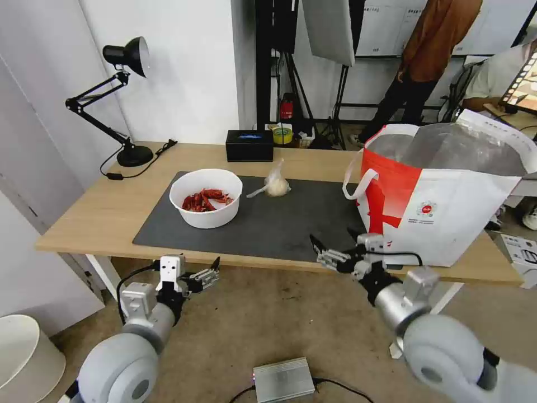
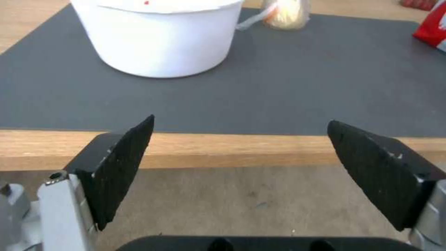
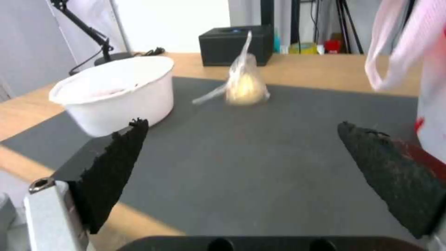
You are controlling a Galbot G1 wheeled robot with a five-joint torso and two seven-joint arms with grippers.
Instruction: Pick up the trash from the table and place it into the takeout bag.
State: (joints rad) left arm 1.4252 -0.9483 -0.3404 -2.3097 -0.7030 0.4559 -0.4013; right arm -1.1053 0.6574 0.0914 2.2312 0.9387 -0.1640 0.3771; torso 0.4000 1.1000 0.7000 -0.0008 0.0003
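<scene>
A white bowl of red crayfish shells (image 1: 206,197) (image 2: 162,38) (image 3: 116,94) stands on the left of the dark grey mat (image 1: 268,224) on the table (image 1: 100,218). A knotted clear bag (image 1: 276,183) (image 2: 285,14) (image 3: 245,87) lies on the mat behind and right of the bowl. The takeout bag (image 1: 447,207) (image 3: 430,104) stands open at the table's right end, its foil lining showing. My left gripper (image 1: 204,273) (image 2: 240,121) hangs open just outside the table's front edge, in front of the bowl. My right gripper (image 1: 332,237) (image 3: 241,123) is open over the mat's front edge, next to the takeout bag.
A black box (image 1: 249,145) (image 3: 235,45) and a black desk lamp (image 1: 120,101) stand at the table's back. On the floor lie a silver box (image 1: 282,379) and a white bin (image 1: 25,358). Tripods and people are in the room behind.
</scene>
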